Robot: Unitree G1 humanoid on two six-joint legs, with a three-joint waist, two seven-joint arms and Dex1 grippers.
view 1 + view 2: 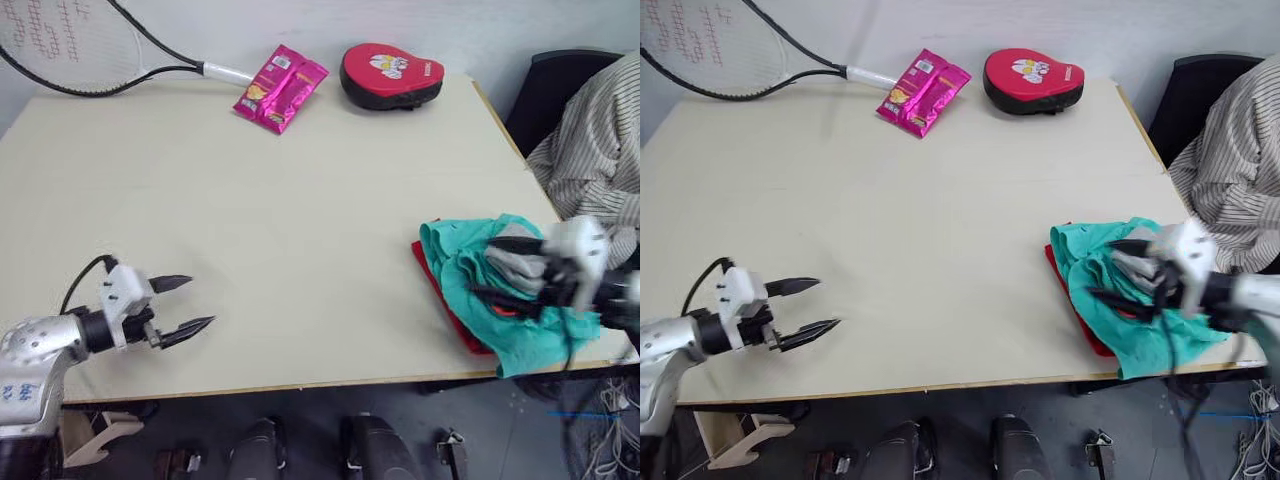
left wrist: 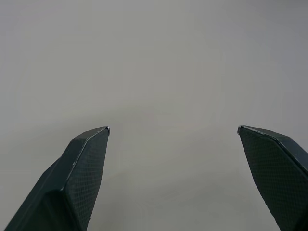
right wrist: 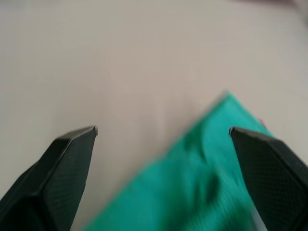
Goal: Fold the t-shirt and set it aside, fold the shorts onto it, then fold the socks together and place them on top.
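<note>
While our right pincer (image 1: 1122, 268) hovers spread over socks (image 1: 1137, 266), shorts (image 1: 1145, 340), t-shirt (image 1: 1087, 330), left pincer (image 1: 190, 305) spread above bare worktop (image 1: 300, 230).

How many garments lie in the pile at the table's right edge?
3: the t-shirt at the bottom, the shorts over it, the socks on top by the right gripper. More may be hidden.

A matt, smooth cream surface (image 1: 300, 230) carries crumpled thin teal cloth shorts (image 1: 470, 275) over red fabric of the t-shirt (image 1: 455, 320), with soft grey knit socks (image 1: 515, 265) on top; at 12 o'clock, a glossy pink foil packet (image 1: 280, 87); finely textured black fingers (image 2: 79, 178).
</note>
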